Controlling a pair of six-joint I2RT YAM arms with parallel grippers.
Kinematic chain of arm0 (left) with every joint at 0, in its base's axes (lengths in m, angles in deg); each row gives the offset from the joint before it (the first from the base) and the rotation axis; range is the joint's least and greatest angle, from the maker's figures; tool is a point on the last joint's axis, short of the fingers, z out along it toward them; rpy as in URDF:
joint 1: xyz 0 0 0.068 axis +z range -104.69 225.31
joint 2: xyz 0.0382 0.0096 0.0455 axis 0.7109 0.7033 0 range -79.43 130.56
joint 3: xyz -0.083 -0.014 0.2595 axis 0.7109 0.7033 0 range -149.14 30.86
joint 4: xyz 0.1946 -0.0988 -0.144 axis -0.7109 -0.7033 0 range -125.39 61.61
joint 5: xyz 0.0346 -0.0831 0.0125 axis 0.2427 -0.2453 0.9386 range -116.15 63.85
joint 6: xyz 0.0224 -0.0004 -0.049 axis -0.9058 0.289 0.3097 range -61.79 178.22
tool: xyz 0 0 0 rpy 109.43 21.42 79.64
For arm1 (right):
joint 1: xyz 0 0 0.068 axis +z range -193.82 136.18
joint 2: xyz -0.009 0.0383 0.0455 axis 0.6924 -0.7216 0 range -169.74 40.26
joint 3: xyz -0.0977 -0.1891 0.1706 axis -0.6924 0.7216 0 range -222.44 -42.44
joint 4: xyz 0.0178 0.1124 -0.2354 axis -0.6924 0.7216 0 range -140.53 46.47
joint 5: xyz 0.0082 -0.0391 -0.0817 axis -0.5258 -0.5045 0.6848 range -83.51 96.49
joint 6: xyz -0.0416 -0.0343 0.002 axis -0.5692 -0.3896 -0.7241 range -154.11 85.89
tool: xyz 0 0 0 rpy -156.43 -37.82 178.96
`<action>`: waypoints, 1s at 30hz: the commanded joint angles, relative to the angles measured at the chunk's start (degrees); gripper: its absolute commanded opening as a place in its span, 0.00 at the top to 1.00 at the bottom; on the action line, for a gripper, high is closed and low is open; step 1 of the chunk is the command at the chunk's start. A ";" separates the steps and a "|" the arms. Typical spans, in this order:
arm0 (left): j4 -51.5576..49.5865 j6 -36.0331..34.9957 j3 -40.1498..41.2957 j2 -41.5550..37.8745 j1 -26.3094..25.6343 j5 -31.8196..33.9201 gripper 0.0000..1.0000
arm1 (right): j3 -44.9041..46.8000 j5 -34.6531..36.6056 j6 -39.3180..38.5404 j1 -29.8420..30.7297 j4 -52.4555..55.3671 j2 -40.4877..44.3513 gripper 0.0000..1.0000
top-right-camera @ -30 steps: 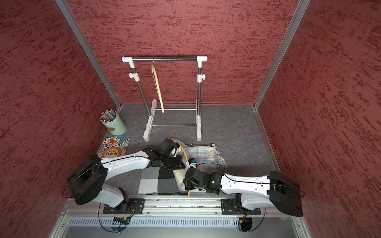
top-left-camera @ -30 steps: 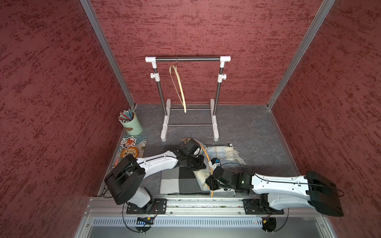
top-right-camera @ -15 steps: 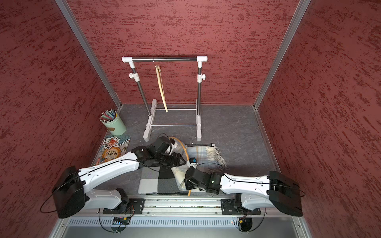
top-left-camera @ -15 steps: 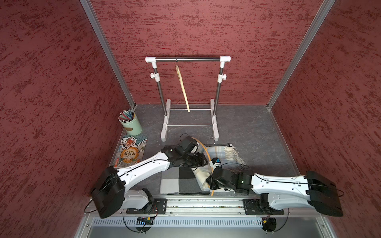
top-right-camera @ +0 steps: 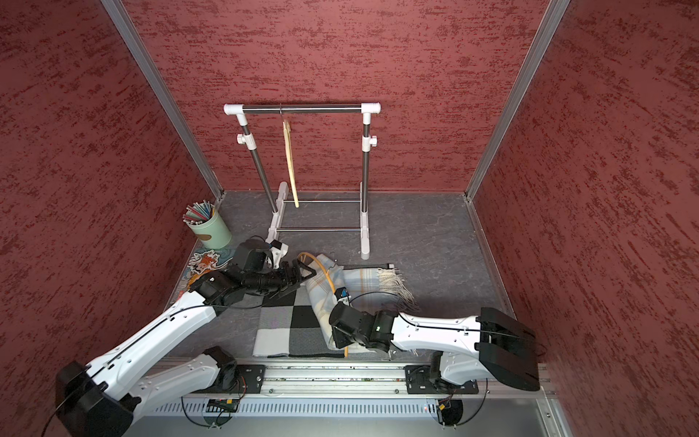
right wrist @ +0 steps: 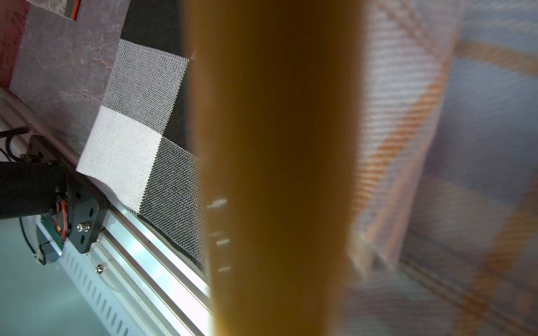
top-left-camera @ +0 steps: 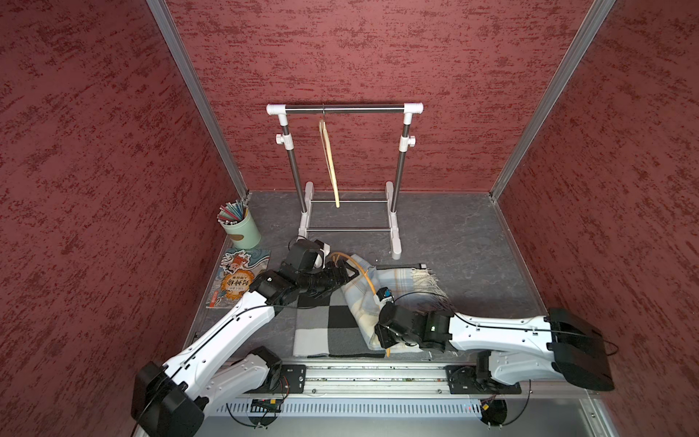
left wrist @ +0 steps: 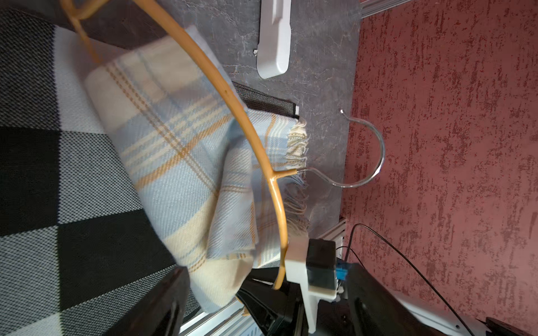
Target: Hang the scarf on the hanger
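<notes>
1. At the far left of the grey slate worktop (top-left-camera: 454,242) stand a mint-green cup of coloured pencils (top-left-camera: 244,230) and a printed picture booklet (top-left-camera: 236,278), both well clear of my work.
2. My left claw (top-left-camera: 346,273) lies just beside the far tip of the hanger. In both top views its fingers are spread with nothing between them.
3. Under it lies a flat black, grey and white checked cloth (top-left-camera: 325,333).
4. On that cloth rests the fringed pale blue and cream plaid scarf (left wrist: 180,163). It is threaded through the curved orange-yellow wooden hanger (left wrist: 256,139), passing under the arc and, it seems, over the thin lower bar.
5. The hanger's long axis runs from the near edge toward the steel-railed white rack (top-left-camera: 344,109), and its wire hook (left wrist: 369,151) points to my right.
6. My right claw (top-left-camera: 382,336) is pressed together on the hanger's near end.
7. I judge that the lift belongs to my right arm. The left claw, nearer the far tip, can steady the scarf, which lies to its right.
</notes>
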 commanded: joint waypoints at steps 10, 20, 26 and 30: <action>-17.50 -6.39 -24.65 18.01 -7.29 15.17 0.17 | -3.41 -0.44 -5.38 0.19 8.90 -4.09 1.00; -29.03 -10.61 -35.81 29.17 -10.79 27.37 0.46 | -3.95 -0.46 -5.07 0.17 9.57 -5.04 1.00; -33.35 -10.56 -37.92 29.63 -12.17 32.20 0.78 | -4.04 -1.31 -4.55 0.19 9.75 -5.00 0.83; -34.76 -10.22 -35.53 27.97 -12.24 32.95 0.94 | -4.20 -3.76 -5.98 0.19 9.22 -3.99 0.55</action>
